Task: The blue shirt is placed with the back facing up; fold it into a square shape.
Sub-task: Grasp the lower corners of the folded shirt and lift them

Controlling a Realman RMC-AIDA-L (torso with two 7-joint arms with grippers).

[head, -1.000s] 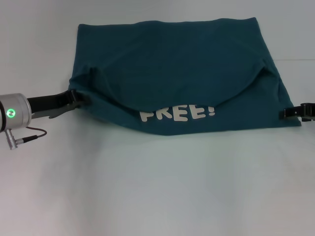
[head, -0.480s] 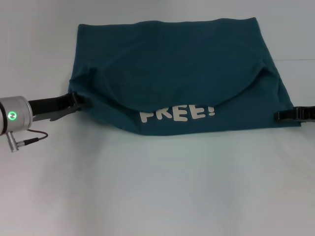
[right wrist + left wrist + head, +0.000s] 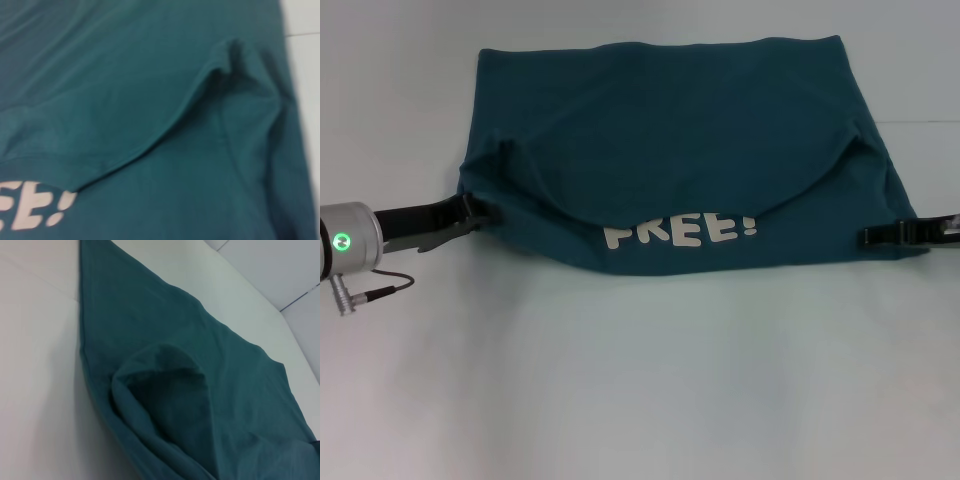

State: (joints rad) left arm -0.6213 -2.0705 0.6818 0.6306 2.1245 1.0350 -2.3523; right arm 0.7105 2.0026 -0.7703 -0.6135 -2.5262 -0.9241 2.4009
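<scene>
Teal-blue soft knit fabric, the blue shirt (image 3: 680,150), is lying spread across the white table (image 3: 640,380), its upper layer folded toward the robot in a curved edge that is leaving pale "FREE!" lettering (image 3: 680,232) showing below it. The left gripper (image 3: 475,208) is reaching in low and level from the left side, its dark fingers meeting the shirt's left edge at a bunched fold; they are pinching the cloth. The right gripper (image 3: 876,236) is stretching in flat from the right, its black fingers lying over the shirt's near right corner, and they are open, not gripping it.
</scene>
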